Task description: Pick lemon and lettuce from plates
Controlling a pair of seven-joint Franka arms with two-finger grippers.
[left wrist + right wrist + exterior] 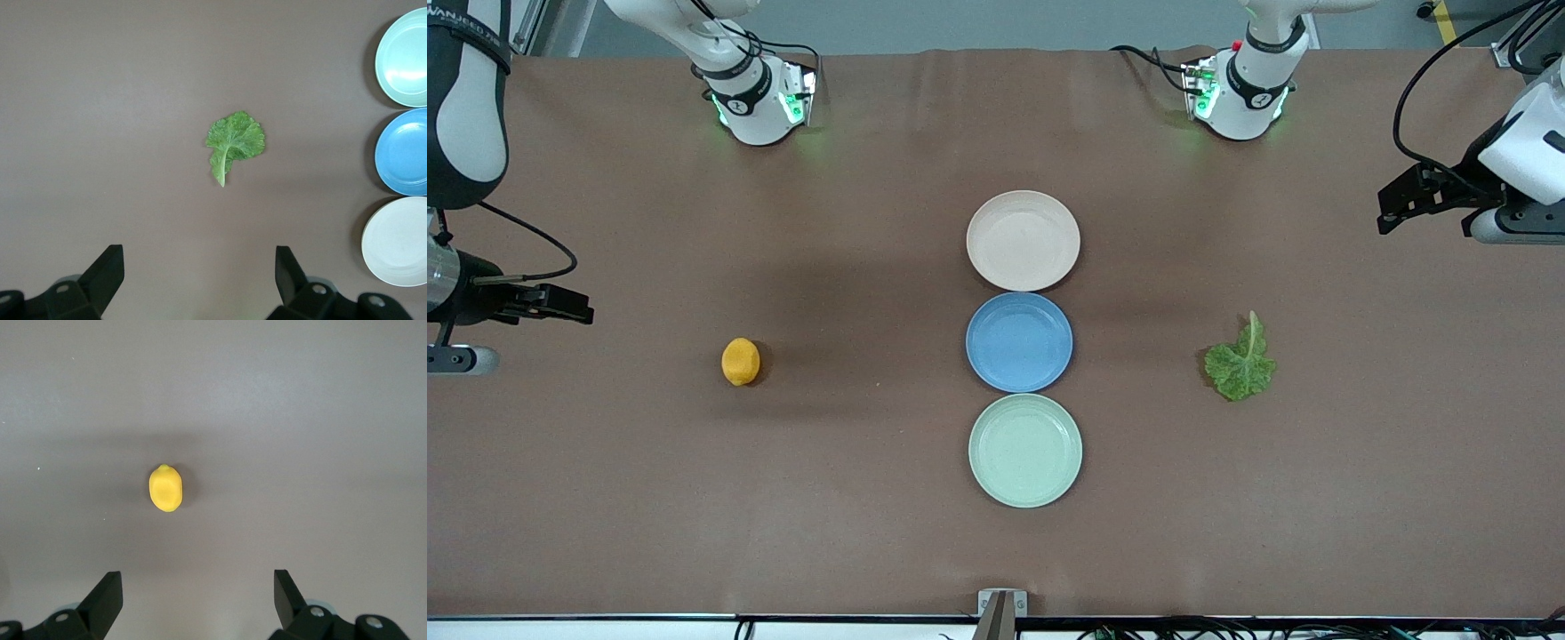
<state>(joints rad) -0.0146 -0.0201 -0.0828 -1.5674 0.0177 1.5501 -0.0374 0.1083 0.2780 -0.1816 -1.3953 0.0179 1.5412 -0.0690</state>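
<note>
Left gripper (198, 280): fingers spread wide, nothing held, up in the air over bare table at the left arm's end, close to that edge. In the front view it sits at the frame edge (1423, 200). Left wrist view looks straight down on the lettuce (233, 143), gap between fingertips clear.

Right gripper (198, 603): also wide open, empty, hanging over bare table at the right arm's end, near that edge (560, 304). Lemon (165, 488) is centred in its wrist view, nothing between fingers and fruit.

Lemon (741, 361) lies on the brown table cover (871, 498), not on any plate, roughly midway between the right arm's end and the plate column. Lettuce (1240, 364) lies flat on the cover too, stalk pointing toward the robots' edge, midway between the plate column and the left arm's end.

Plates: three in a line down the table centre, rims touching or nearly so. Beige-pink plate (1023, 240) closest to the robots' edge, blue plate (1019, 342) in the middle, mint green plate (1025, 451) closest to the front camera's edge. All three are empty. All three also show in the left wrist view: mint (403, 57), blue (402, 152), beige (395, 241).

Both items are well apart from the plates, with open cover around each. Nothing obstructs either gripper.
</note>
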